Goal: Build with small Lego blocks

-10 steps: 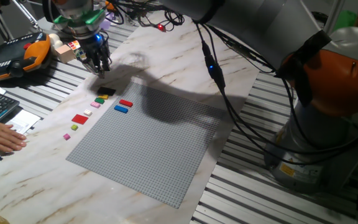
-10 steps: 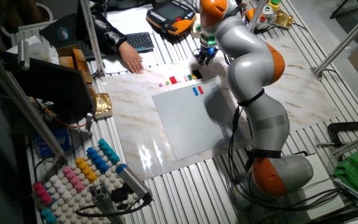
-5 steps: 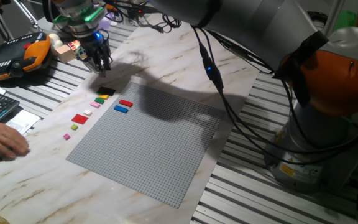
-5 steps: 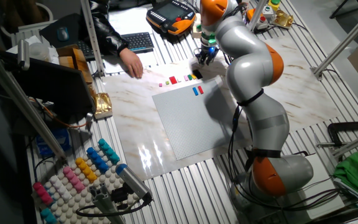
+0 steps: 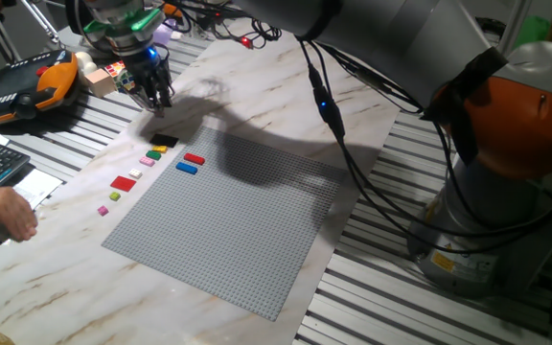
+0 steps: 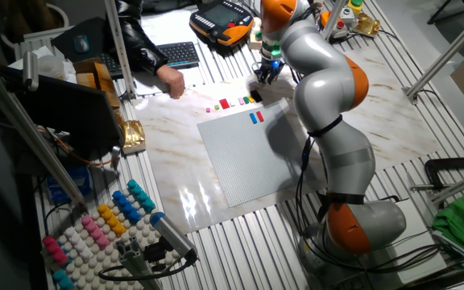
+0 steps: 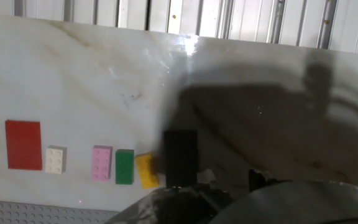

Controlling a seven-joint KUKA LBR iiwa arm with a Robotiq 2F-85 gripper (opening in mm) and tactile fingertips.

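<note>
A marble-patterned board carries the grey baseplate. Along the baseplate's far-left edge, directly on the board, lie small Lego blocks: red, white, pink, green, yellow, black.

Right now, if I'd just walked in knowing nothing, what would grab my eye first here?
Probably the big grey and orange robot arm arching over the marble table. Next, the row of small Lego blocks beside the grey studded baseplate, with the gripper hovering just above the black block.

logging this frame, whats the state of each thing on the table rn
gripper: above the black brick, holding nothing seen; open or shut unclear
black brick: flat on the marble
red brick, blue brick: on the grey baseplate
big red plate: flat, loose
person's hand: at table edge
</note>
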